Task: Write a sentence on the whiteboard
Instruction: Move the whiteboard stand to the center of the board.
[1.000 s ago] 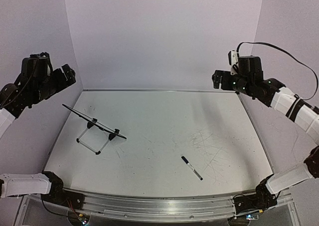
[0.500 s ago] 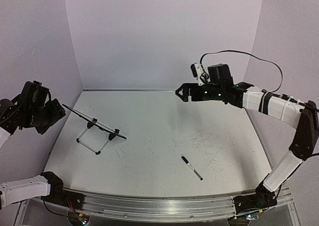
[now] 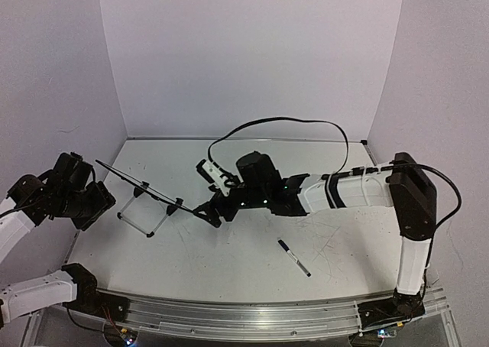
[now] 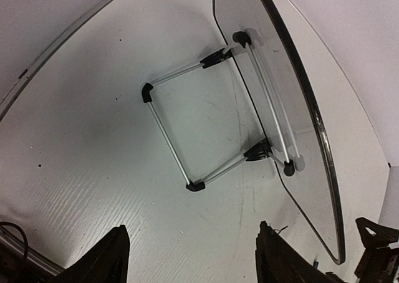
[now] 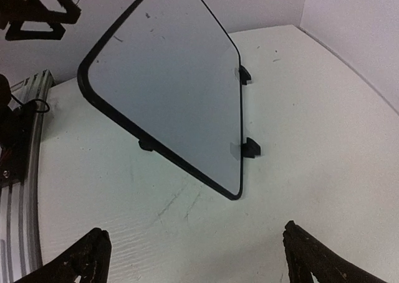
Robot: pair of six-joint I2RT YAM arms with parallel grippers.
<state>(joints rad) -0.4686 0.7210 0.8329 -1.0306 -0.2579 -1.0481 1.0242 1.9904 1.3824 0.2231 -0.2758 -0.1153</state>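
The whiteboard [image 3: 145, 185] leans on its wire stand [image 3: 139, 215] at the left of the table, seen edge-on from above. In the right wrist view its face [image 5: 168, 77] is bare, with no sentence in view. The left wrist view takes in its back [image 4: 280, 77] and the stand [image 4: 168, 133]. My left gripper [image 3: 105, 200] hovers just left of the stand, open and empty [image 4: 191, 230]. My right gripper [image 3: 208, 213] is low by the board's right corner, open and empty [image 5: 194, 230].
A black-capped marker [image 3: 293, 257] lies on the scuffed tabletop, right of centre toward the near edge. The right arm's cable [image 3: 275, 121] loops above the table's middle. A metal rail [image 3: 244, 316] runs along the near edge.
The right arm has swung from high at the back right down across the table to the board's right corner. The left arm has dropped beside the stand, its jaws a little narrower.
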